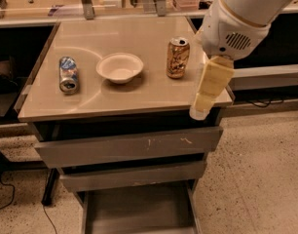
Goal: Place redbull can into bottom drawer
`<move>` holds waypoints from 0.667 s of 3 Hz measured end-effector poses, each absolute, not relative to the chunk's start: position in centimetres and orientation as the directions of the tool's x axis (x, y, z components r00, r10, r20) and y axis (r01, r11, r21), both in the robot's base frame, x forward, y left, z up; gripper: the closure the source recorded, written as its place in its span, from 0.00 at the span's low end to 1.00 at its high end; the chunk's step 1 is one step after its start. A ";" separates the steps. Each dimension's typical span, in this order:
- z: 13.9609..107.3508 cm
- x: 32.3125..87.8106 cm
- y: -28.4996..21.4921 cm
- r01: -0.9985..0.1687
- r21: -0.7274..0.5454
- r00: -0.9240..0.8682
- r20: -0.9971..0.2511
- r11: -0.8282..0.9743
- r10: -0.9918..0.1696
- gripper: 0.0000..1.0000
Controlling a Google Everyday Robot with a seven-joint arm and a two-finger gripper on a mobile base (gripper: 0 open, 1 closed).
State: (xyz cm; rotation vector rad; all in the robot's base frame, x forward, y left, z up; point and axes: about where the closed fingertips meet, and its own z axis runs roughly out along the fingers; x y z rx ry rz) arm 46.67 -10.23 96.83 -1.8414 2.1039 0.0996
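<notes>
The redbull can (pixel 67 74) lies on its side, pointing front-to-back, across the table (pixel 139 43) from the end effector (pixel 211 89); whether that is spread, I cannot tell.

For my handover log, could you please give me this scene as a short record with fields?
redbull can: lying on its side, left part of the cabinet top, left of the bowl
bowl: white, upright, between the two cans
gold-brown can: upright, right of the bowl
bottom drawer: pulled out, grey floor showing
pincer: at the top's right front corner, far from the redbull can
task state: can not yet picked up
</notes>
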 end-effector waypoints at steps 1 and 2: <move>97.0 46.8 -9.9 -0.972 -0.178 -0.092 -0.302 0.151 -0.949 0.00; 96.9 47.0 -9.3 -0.974 -0.178 -0.080 -0.323 0.143 -0.943 0.00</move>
